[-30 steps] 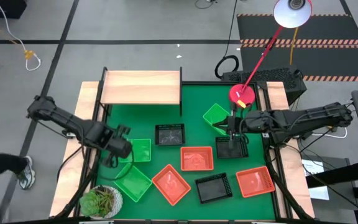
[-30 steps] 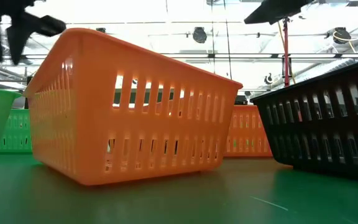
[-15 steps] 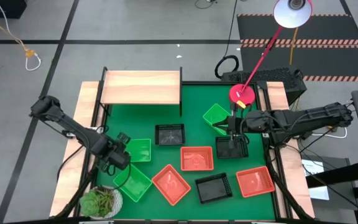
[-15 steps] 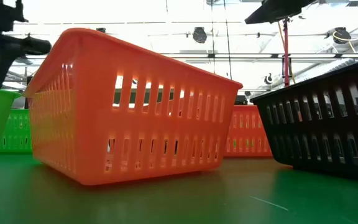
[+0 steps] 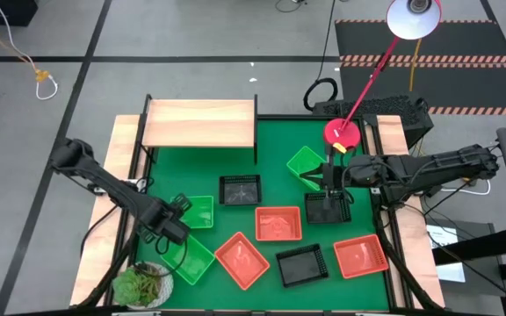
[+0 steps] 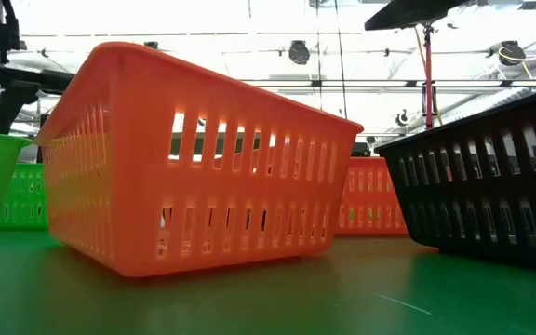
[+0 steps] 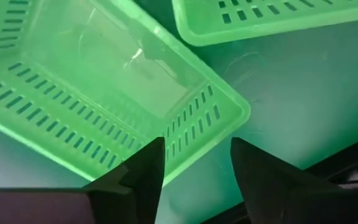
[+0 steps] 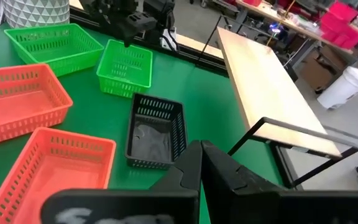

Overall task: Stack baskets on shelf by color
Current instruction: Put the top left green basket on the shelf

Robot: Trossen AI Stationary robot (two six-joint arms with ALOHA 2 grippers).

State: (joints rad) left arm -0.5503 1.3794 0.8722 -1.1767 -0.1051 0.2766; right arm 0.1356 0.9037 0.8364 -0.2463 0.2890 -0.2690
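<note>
The baskets lie scattered on the green mat [image 5: 271, 167], none on the shelf [image 5: 200, 123], which stands bare at the mat's far left side. Two green baskets sit at the left: one [image 5: 197, 211] beside the other [image 5: 189, 259], which lies near the potted plant [image 5: 142, 283]. The left gripper [image 5: 176, 230] hangs low over the gap between these two, its arm reaching in from the left edge, elbow bent; in the left wrist view its fingers [image 7: 145, 171] stand spread, holding nothing, above a green basket's rim. The right gripper [image 5: 328, 180] reaches in level from the right, fingers pressed together, between a third green basket [image 5: 306, 163] and a black basket [image 5: 327, 209].
</note>
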